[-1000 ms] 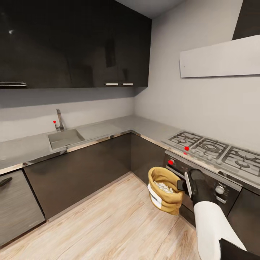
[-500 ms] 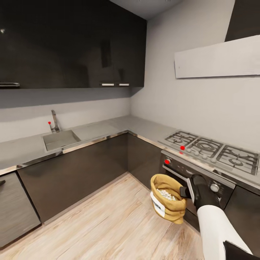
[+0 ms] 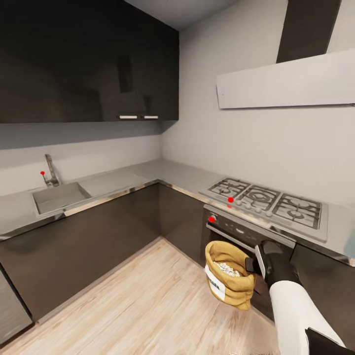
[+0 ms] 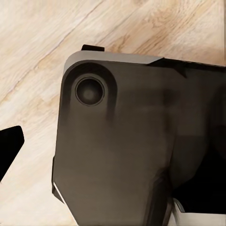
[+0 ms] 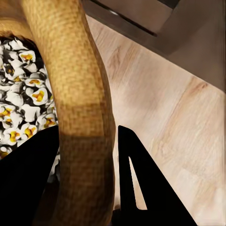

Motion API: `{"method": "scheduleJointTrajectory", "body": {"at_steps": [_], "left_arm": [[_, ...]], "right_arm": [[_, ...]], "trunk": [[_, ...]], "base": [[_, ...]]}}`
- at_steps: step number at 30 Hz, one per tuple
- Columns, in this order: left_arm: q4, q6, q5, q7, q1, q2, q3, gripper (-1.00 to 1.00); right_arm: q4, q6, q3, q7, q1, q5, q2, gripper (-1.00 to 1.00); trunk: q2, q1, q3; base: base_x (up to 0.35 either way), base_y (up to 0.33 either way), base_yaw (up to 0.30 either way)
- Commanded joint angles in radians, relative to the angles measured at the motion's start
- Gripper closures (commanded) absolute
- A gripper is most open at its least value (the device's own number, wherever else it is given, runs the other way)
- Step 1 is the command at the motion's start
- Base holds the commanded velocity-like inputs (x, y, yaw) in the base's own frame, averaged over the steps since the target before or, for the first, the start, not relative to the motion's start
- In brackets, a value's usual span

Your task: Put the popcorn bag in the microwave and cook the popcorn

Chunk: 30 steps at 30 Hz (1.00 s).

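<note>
At the near right of the head view, the right gripper is clamped on the rolled rim of the bag, one finger outside the cloth and one inside against the popcorn; the bag hangs over the floor, well clear of any support, tilted, mouth open; a slip of the rim or a jolt would likely spill the popped kernels. The left gripper's state cannot be told from its wrist view. Well behind stands the oven, with open floor between; beyond, the hob and countertop.
</note>
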Motion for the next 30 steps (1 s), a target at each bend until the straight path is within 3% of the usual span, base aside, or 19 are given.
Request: {"method": "scheduleJointTrajectory", "body": {"at_steps": [1, 6, 27, 30], "left_arm": [[0.000, -0.003, 0.008, 0.000, 0.000, 0.000, 0.003, -1.00], [0.001, -0.002, 0.007, -0.001, 0.000, 0.000, 0.002, -1.00], [0.000, -0.002, 0.008, -0.001, 0.000, 0.000, 0.003, -1.00], [0.000, -0.002, 0.008, -0.001, 0.000, 0.000, 0.003, -1.00]], "right_arm": [[-0.001, 0.002, -0.004, 0.002, -0.001, 0.004, 0.001, 1.00], [-0.001, 0.001, -0.004, 0.002, -0.001, 0.004, 0.001, 1.00], [0.026, -0.005, -0.004, 0.001, -0.001, 0.007, 0.000, 1.00], [0.034, -0.007, -0.004, -0.002, -0.001, 0.007, -0.020, 1.00]], "trunk": [[-0.001, 0.000, -0.001], [-0.001, 0.000, 0.002], [-0.001, 0.000, 0.014], [-0.001, 0.000, 0.016]], "base": [[0.000, 0.000, -0.227], [-0.084, 0.003, -0.227], [-0.280, 0.129, -0.227], [-0.022, 0.003, -0.227]]}}
